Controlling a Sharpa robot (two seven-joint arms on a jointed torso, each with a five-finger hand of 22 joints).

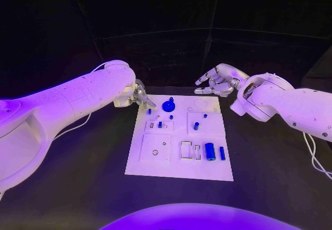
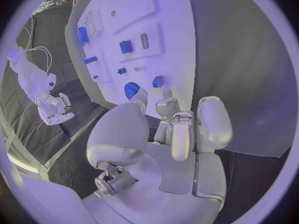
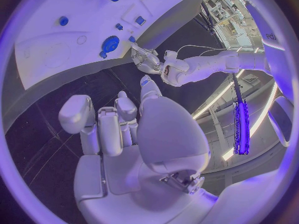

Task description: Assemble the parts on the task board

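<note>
Blue part (image 1: 149,111) — just beside left hand (image 1: 133,95) fingers (image 1: 147,101).

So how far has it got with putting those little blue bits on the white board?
Hard to call much done. Some small blue parts stand in the task board, such as the blue round knob at its far end. A blue cylinder lies loose near the front, seemingly waiting. Neither robot hand holds anything: the left hand reaches toward the board's far corner beside a small blue peg, the right hand hovers beyond the board.
</note>
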